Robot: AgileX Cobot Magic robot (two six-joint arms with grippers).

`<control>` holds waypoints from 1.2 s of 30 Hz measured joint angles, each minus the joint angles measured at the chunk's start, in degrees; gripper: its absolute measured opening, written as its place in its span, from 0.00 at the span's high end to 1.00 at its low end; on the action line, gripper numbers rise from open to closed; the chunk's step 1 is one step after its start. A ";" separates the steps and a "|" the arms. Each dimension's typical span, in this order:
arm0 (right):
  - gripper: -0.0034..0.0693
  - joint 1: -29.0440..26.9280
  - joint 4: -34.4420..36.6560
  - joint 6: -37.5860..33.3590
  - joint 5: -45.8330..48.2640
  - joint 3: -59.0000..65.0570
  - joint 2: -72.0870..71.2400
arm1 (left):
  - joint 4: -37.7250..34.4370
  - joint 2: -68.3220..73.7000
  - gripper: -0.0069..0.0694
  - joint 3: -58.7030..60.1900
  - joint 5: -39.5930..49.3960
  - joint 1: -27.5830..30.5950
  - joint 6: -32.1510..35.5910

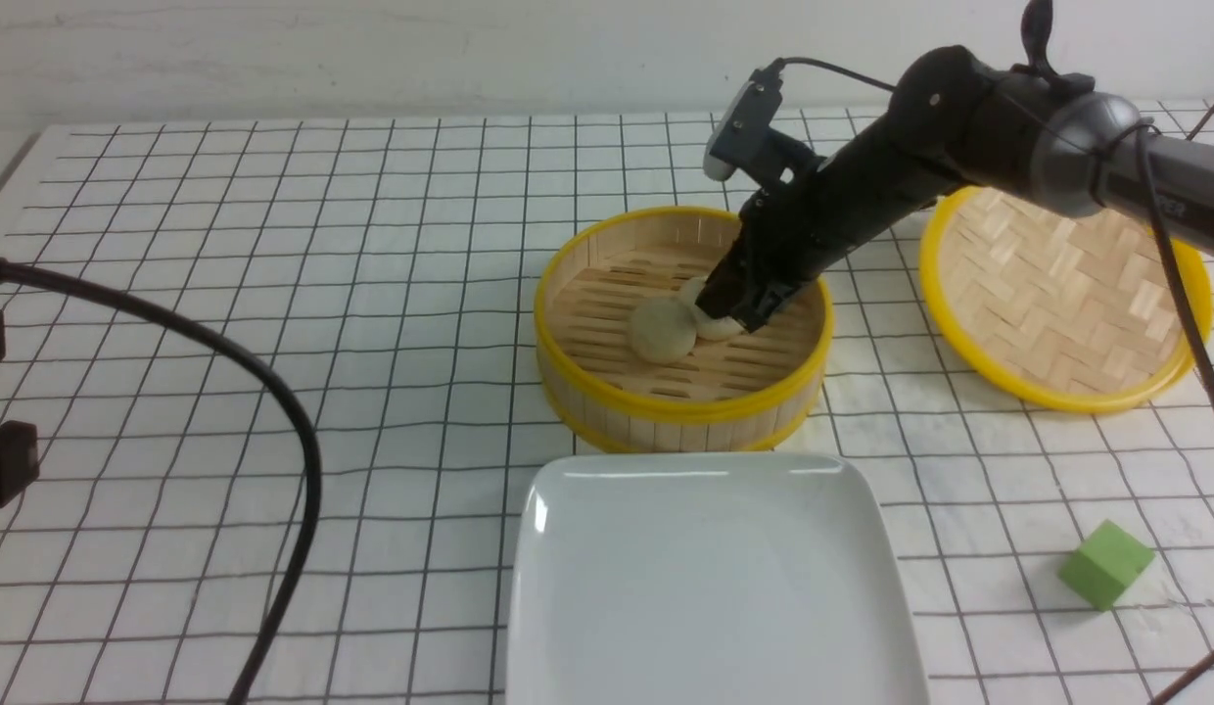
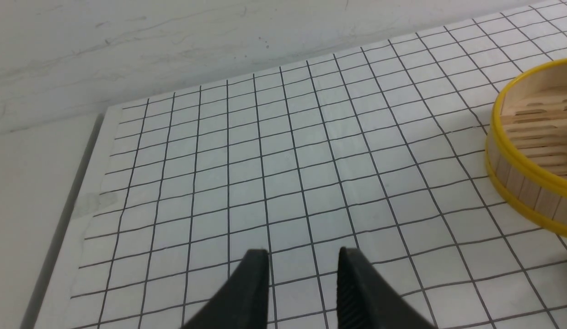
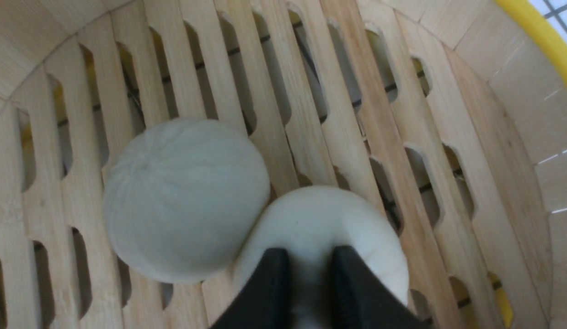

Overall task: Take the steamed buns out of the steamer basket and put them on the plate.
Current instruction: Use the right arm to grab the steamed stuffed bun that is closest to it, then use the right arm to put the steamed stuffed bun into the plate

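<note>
In the basket (image 1: 680,406), at 12 o'clock from the plate (image 1: 710,587) on the tabletop (image 1: 274,294), the right pincer (image 3: 311,256) is clamped on one bun (image 3: 320,214) that touches the other bun (image 3: 185,198), while the left pincer (image 2: 303,253) hangs parted, holding nothing.

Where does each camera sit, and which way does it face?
Front: between the arms, facing forward over steamer basket, plate; right arm shows.
Left wrist: mounted there, facing gridded cloth; open left tool shows.
Right wrist: mounted there, facing down into basket; right tool pinches gripped bun.
Shared: all show basket; front and right wrist, free bun too.
</note>
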 joint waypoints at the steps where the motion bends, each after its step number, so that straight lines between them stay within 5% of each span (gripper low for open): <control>1: 0.87 0.00 0.00 -0.53 0.00 0.00 -0.06 | 0.00 0.00 0.59 0.00 0.00 0.00 0.00; 3: 0.93 0.00 0.06 -0.93 -0.26 0.00 -0.24 | 0.00 0.00 0.59 0.00 0.00 0.00 0.00; 18: 0.93 -0.05 -1.53 2.74 0.64 0.00 -14.59 | 0.00 0.00 0.59 0.00 -0.98 0.00 0.00; 30: 0.93 -0.05 -5.62 26.81 17.12 0.00 -26.10 | 0.00 0.00 0.59 0.00 -2.75 0.00 0.00; 36: 0.93 -0.05 -7.52 32.29 24.99 0.38 -25.94 | 0.00 0.00 0.59 0.00 -2.99 0.00 0.00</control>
